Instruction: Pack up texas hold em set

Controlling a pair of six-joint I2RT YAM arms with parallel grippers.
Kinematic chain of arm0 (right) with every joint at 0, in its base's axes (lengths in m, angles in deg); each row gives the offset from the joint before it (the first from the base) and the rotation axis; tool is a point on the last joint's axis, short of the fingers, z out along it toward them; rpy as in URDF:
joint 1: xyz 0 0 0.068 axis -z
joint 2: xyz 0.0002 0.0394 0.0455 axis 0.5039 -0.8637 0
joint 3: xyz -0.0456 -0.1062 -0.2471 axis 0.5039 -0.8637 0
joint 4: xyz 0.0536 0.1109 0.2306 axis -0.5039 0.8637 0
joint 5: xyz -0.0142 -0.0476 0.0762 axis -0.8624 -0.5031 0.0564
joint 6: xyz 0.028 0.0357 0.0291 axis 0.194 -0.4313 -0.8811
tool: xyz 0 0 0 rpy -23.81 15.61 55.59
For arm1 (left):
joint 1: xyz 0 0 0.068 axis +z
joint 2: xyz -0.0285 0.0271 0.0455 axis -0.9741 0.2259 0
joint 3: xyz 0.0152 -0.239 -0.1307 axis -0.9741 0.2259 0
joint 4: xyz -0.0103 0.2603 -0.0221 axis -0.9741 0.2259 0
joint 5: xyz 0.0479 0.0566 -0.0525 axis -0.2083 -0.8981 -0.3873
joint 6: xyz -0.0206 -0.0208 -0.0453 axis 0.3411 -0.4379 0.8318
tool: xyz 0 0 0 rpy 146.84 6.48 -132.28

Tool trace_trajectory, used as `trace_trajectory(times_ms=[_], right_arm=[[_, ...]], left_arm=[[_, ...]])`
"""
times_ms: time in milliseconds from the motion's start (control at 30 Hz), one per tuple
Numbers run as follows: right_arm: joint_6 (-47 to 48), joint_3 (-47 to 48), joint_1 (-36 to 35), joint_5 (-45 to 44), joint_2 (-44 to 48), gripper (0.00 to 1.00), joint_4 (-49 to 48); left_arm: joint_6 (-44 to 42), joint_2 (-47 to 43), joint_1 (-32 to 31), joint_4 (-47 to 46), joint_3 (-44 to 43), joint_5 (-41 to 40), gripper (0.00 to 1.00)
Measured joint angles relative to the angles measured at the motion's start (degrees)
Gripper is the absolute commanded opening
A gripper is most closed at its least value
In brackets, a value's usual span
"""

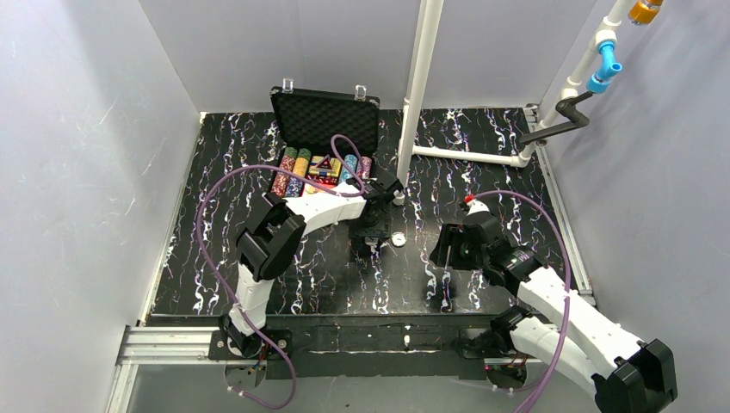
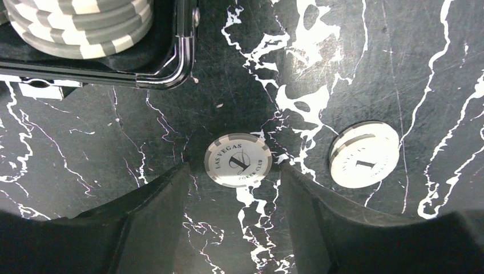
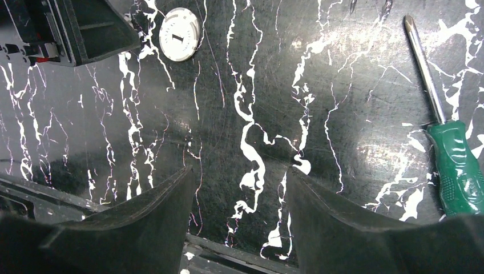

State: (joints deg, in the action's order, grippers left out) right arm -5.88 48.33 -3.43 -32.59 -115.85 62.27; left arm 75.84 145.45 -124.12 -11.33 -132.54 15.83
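The black foam-lined case (image 1: 327,116) stands open at the back, with rows of multicoloured chips (image 1: 293,170) and a red triangle (image 1: 323,163) in its tray. My left gripper (image 1: 376,239) is open and low over the mat just in front of the case. In the left wrist view a grey-and-white "Las Vegas Poker Club" chip (image 2: 237,160) lies flat between its fingertips, at the gripper's (image 2: 234,168) mouth. A white chip (image 2: 364,154) lies to its right and also shows in the top view (image 1: 399,240). My right gripper (image 3: 240,177) is open and empty.
The case corner (image 2: 171,68) with stacked grey-white chips (image 2: 80,23) is just ahead of the left gripper. A green-handled screwdriver (image 3: 451,160) lies right of the right gripper. A white pole (image 1: 417,95) stands beside the case. The table's front rail (image 1: 344,340) is near.
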Motion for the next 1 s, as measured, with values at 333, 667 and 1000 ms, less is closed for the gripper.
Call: trace_trajectory(times_ms=[333, 667, 1000], right_arm=[[0.0, 0.0, 0.2, 0.3, -1.1, 0.68, -0.2], [0.0, 0.0, 0.3, 0.3, -1.1, 0.67, -0.2], [0.0, 0.0, 0.3, 0.5, -1.2, 0.68, -0.2]], left_arm=[[-0.2, 2.0, -1.0, 2.4, -2.8, -2.3, 0.44], [-3.1, 1.8, -1.0, 1.7, -2.5, -2.3, 0.15], [-3.7, -2.5, -1.0, -0.2, 1.2, -1.4, 0.13]])
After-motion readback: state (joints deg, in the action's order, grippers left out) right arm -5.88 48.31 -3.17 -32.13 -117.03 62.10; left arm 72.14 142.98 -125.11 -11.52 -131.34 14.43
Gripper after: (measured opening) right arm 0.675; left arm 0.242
